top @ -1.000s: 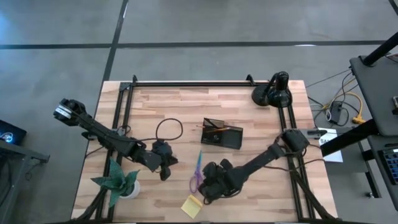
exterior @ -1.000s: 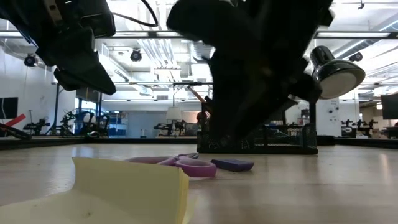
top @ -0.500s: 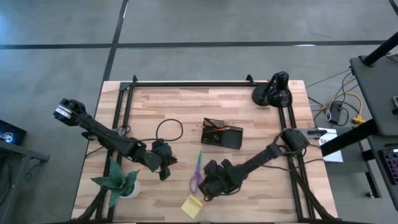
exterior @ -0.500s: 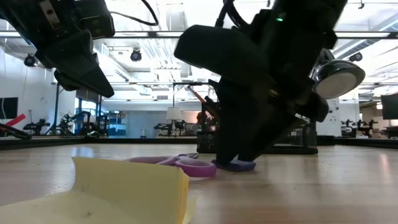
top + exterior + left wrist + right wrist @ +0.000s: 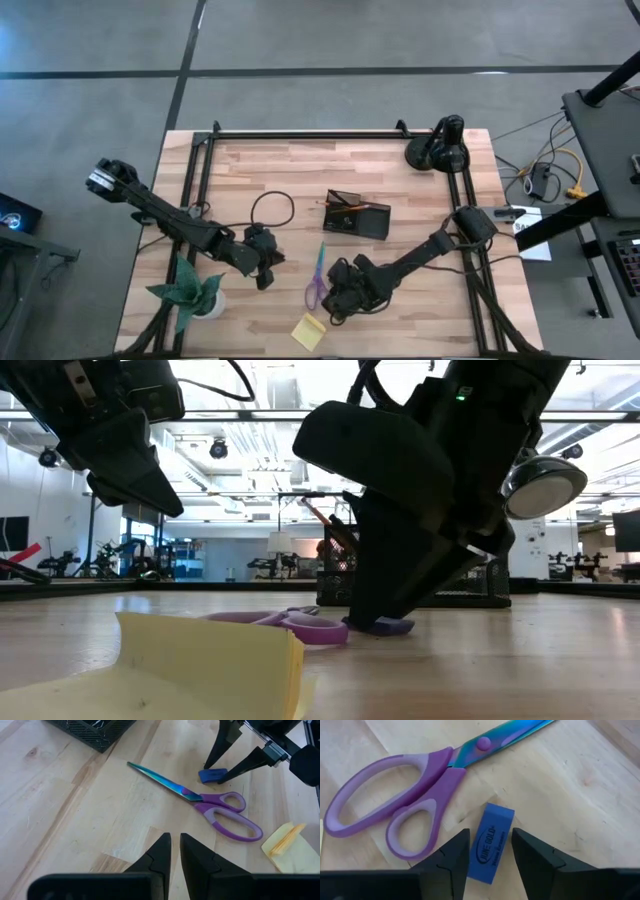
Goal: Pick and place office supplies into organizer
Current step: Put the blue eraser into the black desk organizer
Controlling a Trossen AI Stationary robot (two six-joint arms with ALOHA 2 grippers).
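High view: the right gripper (image 5: 338,297) sits low at centre frame, just right of the purple-handled scissors (image 5: 315,280). The yellow sticky-note pad (image 5: 308,331) lies below them near the bottom edge, and the organizer (image 5: 358,215) stands above, at mid-table. The left gripper (image 5: 264,270) waits left of centre.

Low view: the right gripper (image 5: 385,622) reaches the tabletop at centre, with the small blue eraser (image 5: 390,626) at its tips; the scissors (image 5: 290,623) lie just left, the sticky-note pad (image 5: 200,660) fills the lower left.

Left wrist view: the left gripper (image 5: 175,851) hangs over bare wood at bottom centre, its fingers nearly together and holding nothing.

Right wrist view: the right gripper (image 5: 491,847), at bottom centre, has its fingers spread on either side of the eraser (image 5: 491,842), not visibly pressing it.
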